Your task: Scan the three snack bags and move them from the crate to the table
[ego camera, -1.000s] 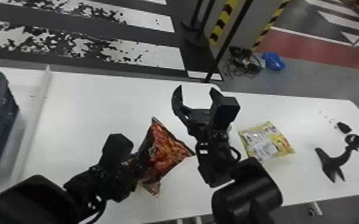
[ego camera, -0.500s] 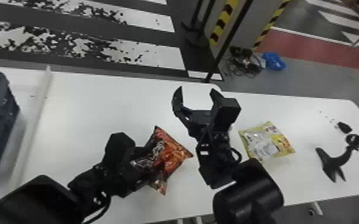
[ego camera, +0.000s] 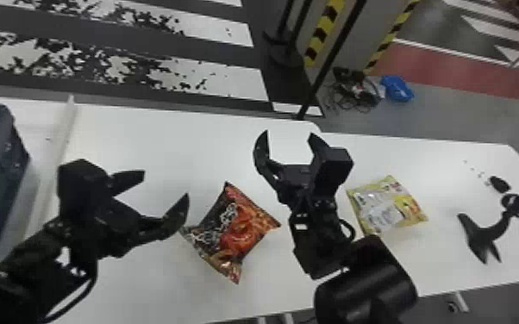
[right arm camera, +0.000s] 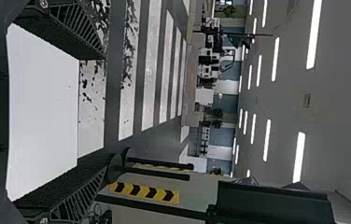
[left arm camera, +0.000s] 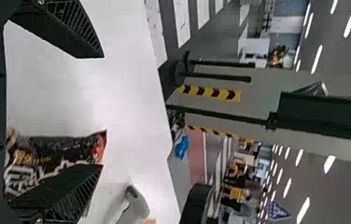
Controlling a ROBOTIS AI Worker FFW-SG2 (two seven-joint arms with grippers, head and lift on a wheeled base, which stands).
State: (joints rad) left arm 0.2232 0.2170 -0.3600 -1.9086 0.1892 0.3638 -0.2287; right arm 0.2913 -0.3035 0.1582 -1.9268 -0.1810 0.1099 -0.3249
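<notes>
In the head view, an orange-and-black snack bag (ego camera: 242,228) lies on the white table (ego camera: 151,146) between the arms. My left gripper (ego camera: 164,184) stands open just left of it, one finger close to the bag's left corner; whether they touch I cannot tell. In the left wrist view the open left gripper (left arm camera: 102,111) has one finger in front of the bag (left arm camera: 64,147). A yellow snack bag (ego camera: 381,207) rests on the table right of my right arm. My right gripper (ego camera: 289,134) is held open and parked over the table's middle; the right wrist view shows this gripper (right arm camera: 104,114) with nothing between its fingers.
A dark blue crate (ego camera: 2,159) is at the far left, beside a raised white strip (ego camera: 56,151) across the table. At the right stands a black device on a forked base (ego camera: 487,232). Posts with black-and-yellow bands rise behind the table.
The left gripper has let go of the orange-and-black bag, opened and backed off to the left. That bag now lies by itself on the table. My right arm has stayed in place.
</notes>
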